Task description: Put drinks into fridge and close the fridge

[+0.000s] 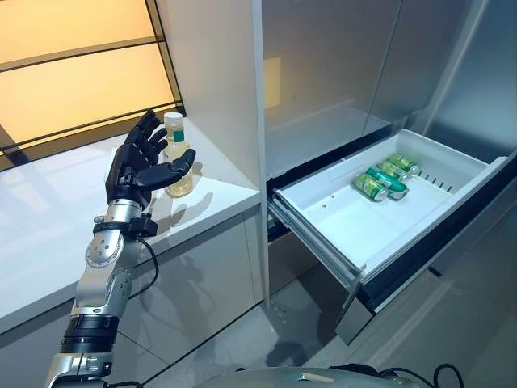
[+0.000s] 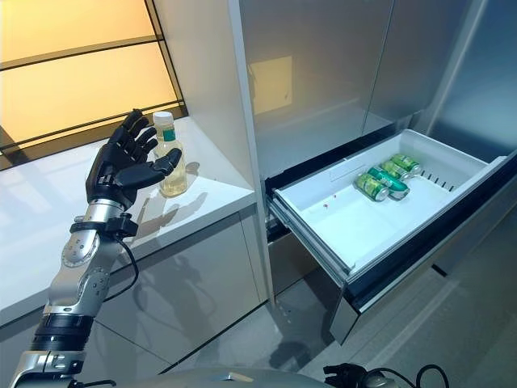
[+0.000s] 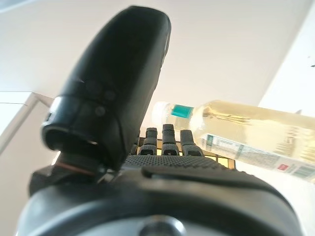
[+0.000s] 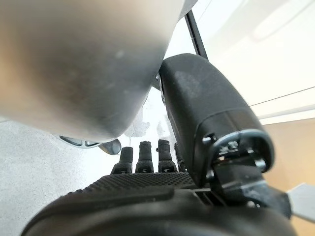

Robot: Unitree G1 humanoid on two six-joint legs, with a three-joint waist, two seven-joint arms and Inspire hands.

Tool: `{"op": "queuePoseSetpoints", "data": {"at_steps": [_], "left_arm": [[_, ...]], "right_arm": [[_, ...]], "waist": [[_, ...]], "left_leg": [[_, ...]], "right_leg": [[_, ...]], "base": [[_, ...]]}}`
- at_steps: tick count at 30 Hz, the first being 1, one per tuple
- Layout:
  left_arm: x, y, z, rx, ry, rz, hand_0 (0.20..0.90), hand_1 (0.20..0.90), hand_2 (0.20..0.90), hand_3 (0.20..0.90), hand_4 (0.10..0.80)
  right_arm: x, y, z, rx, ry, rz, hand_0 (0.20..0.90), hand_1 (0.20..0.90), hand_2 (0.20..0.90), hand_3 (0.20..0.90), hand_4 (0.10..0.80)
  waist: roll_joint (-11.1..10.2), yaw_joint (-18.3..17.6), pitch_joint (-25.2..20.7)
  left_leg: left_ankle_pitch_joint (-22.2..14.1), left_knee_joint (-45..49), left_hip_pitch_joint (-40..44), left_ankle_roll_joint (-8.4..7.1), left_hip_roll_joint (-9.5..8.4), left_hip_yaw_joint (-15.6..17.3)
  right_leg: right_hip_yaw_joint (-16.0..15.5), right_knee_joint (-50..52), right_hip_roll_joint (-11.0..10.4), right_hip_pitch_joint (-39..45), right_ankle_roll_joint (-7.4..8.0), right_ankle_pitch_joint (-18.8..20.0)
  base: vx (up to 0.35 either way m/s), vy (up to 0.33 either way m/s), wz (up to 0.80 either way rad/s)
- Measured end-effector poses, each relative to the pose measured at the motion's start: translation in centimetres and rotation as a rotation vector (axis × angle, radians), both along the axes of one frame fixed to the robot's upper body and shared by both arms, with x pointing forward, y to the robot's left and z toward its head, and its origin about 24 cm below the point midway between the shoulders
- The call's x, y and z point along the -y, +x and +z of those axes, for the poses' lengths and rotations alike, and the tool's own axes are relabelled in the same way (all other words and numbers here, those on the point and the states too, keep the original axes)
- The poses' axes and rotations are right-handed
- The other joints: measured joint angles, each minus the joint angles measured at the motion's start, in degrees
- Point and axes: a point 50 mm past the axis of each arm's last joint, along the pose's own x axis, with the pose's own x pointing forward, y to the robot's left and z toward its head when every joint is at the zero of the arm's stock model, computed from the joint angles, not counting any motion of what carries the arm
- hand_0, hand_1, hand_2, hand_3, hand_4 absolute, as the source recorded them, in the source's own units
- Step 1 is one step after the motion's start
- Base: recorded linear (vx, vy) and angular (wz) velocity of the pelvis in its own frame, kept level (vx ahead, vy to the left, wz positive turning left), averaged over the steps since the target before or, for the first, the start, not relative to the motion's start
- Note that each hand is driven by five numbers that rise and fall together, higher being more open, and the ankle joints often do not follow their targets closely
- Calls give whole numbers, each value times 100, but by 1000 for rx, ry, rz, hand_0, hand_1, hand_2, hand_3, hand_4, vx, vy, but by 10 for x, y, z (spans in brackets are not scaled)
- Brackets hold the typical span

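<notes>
A clear bottle of pale yellow drink point(image 1: 178, 162) with a white cap stands upright on the white counter point(image 1: 48, 234), near the counter's right end. My left hand point(image 1: 139, 166) is raised just in front of the bottle, open, fingers straight and thumb stretched toward it, apart from it. The bottle also shows past the fingers in the left wrist view point(image 3: 256, 132). The fridge's white drawer point(image 1: 347, 226) is pulled open at the right, with green cans point(image 1: 386, 178) lying at its back. My right hand point(image 4: 147, 162) shows in the right wrist view, fingers straight, holding nothing.
The steel fridge front point(image 1: 339, 73) rises above the drawer. A white side panel point(image 1: 218, 81) stands between the counter and the fridge. A window point(image 1: 73, 65) runs behind the counter. Grey floor point(image 1: 275, 323) lies below the drawer.
</notes>
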Motion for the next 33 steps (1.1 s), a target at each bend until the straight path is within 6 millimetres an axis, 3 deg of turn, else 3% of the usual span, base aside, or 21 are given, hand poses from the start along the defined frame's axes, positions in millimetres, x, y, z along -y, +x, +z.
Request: {"op": "queuePoseSetpoints", "data": {"at_steps": [7, 16, 33], "left_arm": [[-3, 0, -2, -11, 40, 56, 900, 900, 900, 900, 800], [-16, -4, -9, -13, 89, 250, 900, 900, 900, 900, 800], [-17, -6, -4, 30, 119, 276, 900, 900, 900, 900, 800]], "right_arm": [[-1, -1, 0, -2, 3, 0, 900, 900, 900, 900, 800], [-5, -2, -1, -4, 15, -1, 900, 900, 900, 900, 800], [-8, 0, -1, 4, 21, 1, 900, 900, 900, 900, 800]], "waist": [[-30, 0, -56], [-131, 8, -45], [-229, 18, 9]], "left_leg": [[-9, 0, -8, -10, 11, 20], [-8, 0, -7, -10, 10, 26], [-9, 0, -6, -10, 10, 25]], "right_leg": [[20, 0, 6, -23, -6, -3], [28, 1, 5, -45, -13, 2], [28, 0, 5, -45, -4, -4]], "base": [[9, 31, -1], [1, 4, 0], [0, 0, 0]]}}
